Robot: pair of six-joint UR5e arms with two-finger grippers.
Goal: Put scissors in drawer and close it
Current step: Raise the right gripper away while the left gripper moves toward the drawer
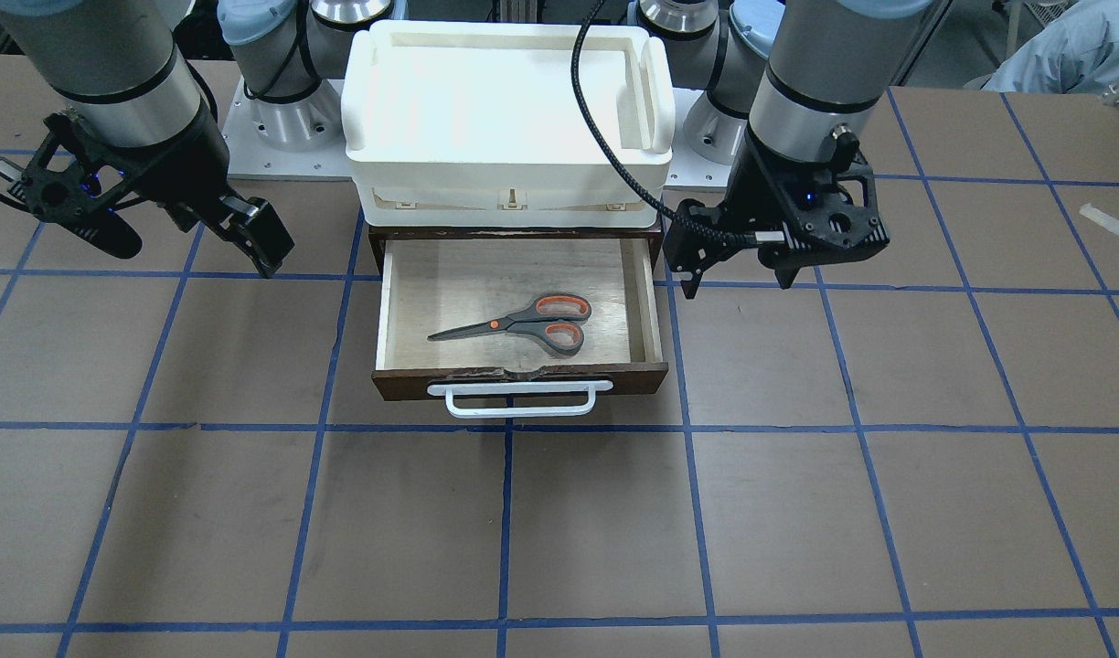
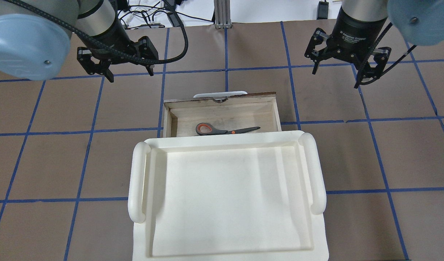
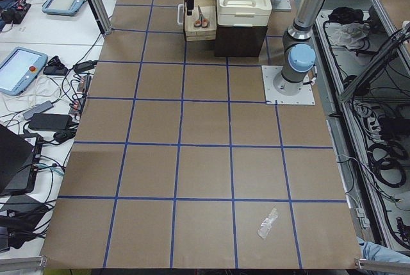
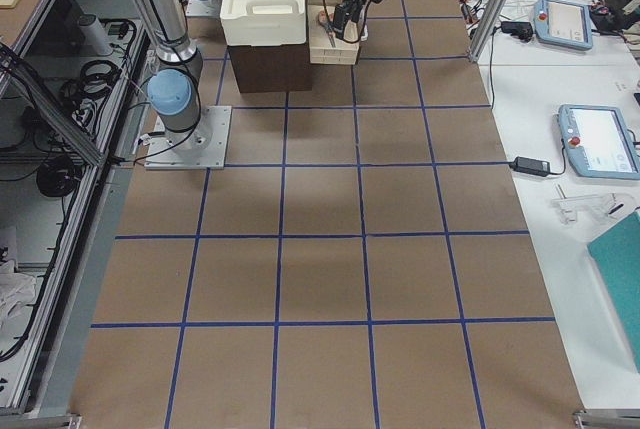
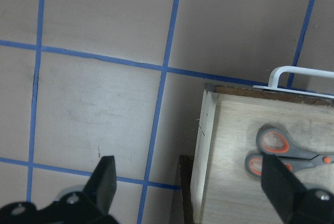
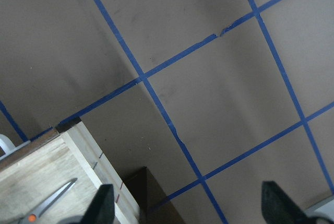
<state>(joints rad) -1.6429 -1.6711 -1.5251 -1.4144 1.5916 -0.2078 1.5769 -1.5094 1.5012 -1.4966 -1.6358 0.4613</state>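
The scissors (image 1: 523, 324), grey-and-orange handles and dark blades, lie flat inside the drawer (image 1: 523, 379), which is pulled open under the cream tray. They also show in the overhead view (image 2: 222, 129) and in both wrist views (image 5: 282, 151) (image 6: 49, 200). The drawer's white bar handle (image 1: 518, 399) faces away from the robot. My left gripper (image 2: 129, 74) hovers open and empty beside the drawer's front left corner. My right gripper (image 2: 336, 77) hovers open and empty off the drawer's right side. Neither touches the drawer.
A cream-white plastic tray (image 2: 138, 181) with side handles sits on top of the dark cabinet, overhanging the back of the drawer. The arm bases (image 1: 276, 119) stand behind it. A scrap of tape (image 1: 1108, 224) lies far to my left. Blue grid lines mark the brown table.
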